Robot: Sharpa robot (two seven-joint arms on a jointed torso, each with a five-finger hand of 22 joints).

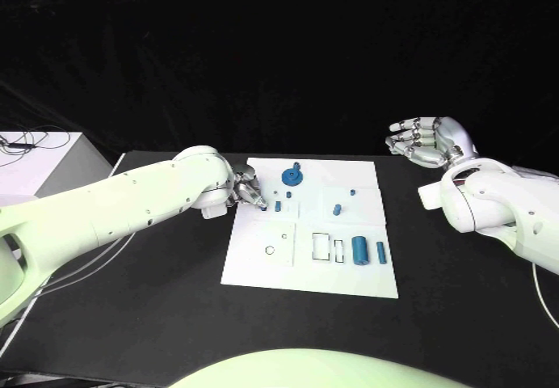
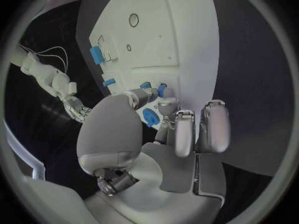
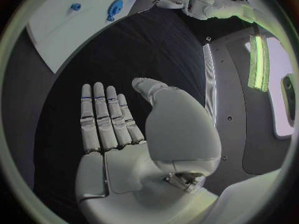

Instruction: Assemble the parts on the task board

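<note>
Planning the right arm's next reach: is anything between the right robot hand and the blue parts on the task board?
Nothing visible. The right robot hand hangs open beyond the task board's far right corner; only bare black table lies between it and the blue parts.

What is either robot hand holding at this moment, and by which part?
The right robot hand holds nothing, its fingers straight and apart. The left robot hand is at a small blue part on the white board; it holds the part between its fingers.
</note>
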